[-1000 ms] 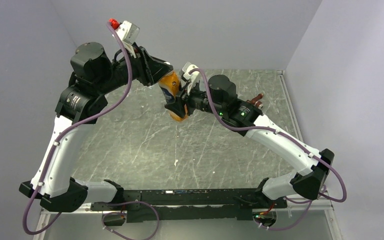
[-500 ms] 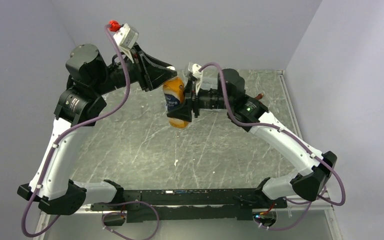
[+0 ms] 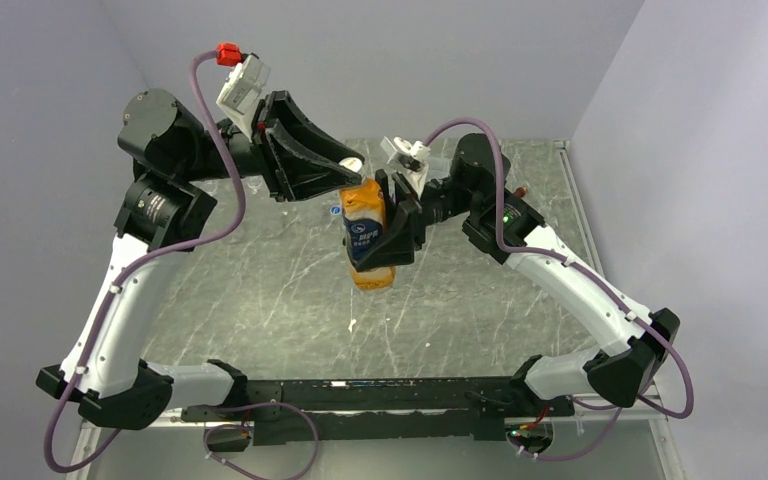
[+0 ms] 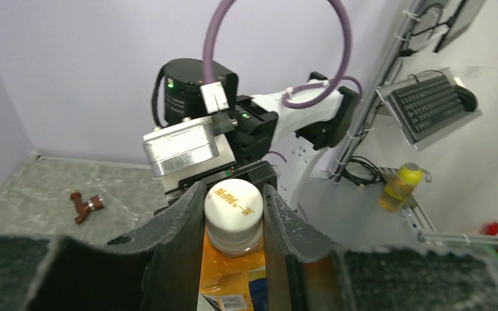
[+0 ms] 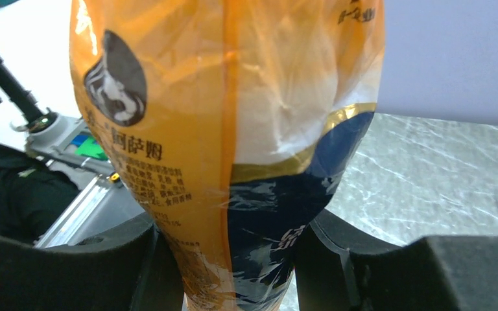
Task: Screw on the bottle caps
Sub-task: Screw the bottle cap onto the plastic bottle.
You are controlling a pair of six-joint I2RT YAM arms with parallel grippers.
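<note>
Step in hand: threading the bottle cap (image 4: 233, 206) onto the orange bottle (image 3: 368, 235), which is held in the air above the table (image 3: 260, 290).

Bottle position: in the top view, lifted clear of the stone-patterned surface, a little toward 12 o'clock from the table's middle, neck tilted up toward 11 o'clock.

Right gripper (image 3: 392, 238): clamped on the bottle's lower body across the dark blue label band. It comes in from 3 o'clock. In the right wrist view the foil wrap fills the gap between both fingers.

Left gripper (image 4: 233, 194): reaches in from 10 o'clock. In its wrist view the fingers sit at 9 and 3 o'clock of the cap and appear to touch both sides, so it reads as closed on the cap.

Cap: white with orange print on top, seated on the neck. How far it is threaded cannot be told.

Method note: keep the left wrist's turning axis in line with the neck. Hold the bottle rigid with the right arm. Press lightly along the neck while turning clockwise.

Risk: the wrap looks slick and soft, so the body may twist in the right grip. A tilted cap could cross-thread.

Other: a small brown part (image 4: 84, 202) lies on the table at 3 o'clock of the cap, well apart.
</note>
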